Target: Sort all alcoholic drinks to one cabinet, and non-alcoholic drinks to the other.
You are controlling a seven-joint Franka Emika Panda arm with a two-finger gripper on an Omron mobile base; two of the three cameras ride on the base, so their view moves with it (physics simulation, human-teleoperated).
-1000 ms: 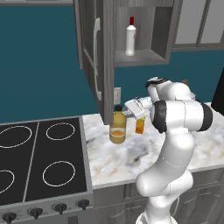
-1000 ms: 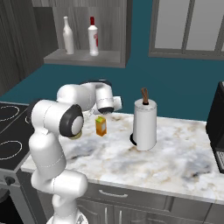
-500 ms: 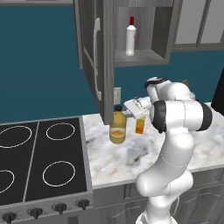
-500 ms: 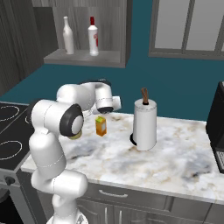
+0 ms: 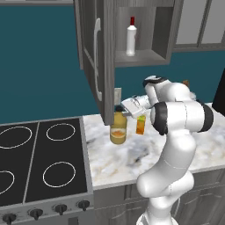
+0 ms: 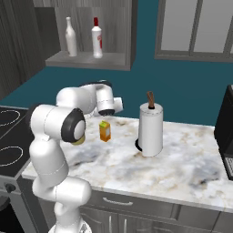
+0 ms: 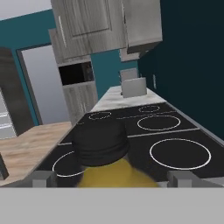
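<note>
Currently the gripper (image 5: 124, 107) sits low over the marble table (image 5: 132, 158), its jaws spread wide and holding nothing, level with the top of the yellow bottle (image 5: 118, 128). From the hand view, the bottle's dark cap (image 7: 99, 142) and yellow shoulder lie between the two fingertips (image 7: 42, 178), with a gap on either side; contact cannot be confirmed. The yellow bottle stands upright on the table near the stove's edge, just under the lower corner of the open cabinet door (image 5: 97, 57). A small orange juice carton (image 6: 105, 131) stands upright on the table just beside the bottle, toward the wall side, partly hidden by the arm in the left base view. Inside the open upper cabinet (image 6: 86, 60) two bottles stand on the shelf: a white bottle with a red cap (image 6: 96, 38) and a plain white bottle (image 6: 71, 38), set near each other but apart. A white paper towel roll (image 6: 150, 129) on its holder stands upright farther along the table, well apart from the carton. The black cooktop (image 5: 39, 162) lies next to the table on the bottle's side. A second upper cabinet with glass-look doors (image 6: 193, 27) hangs closed above the paper towel roll.
</note>
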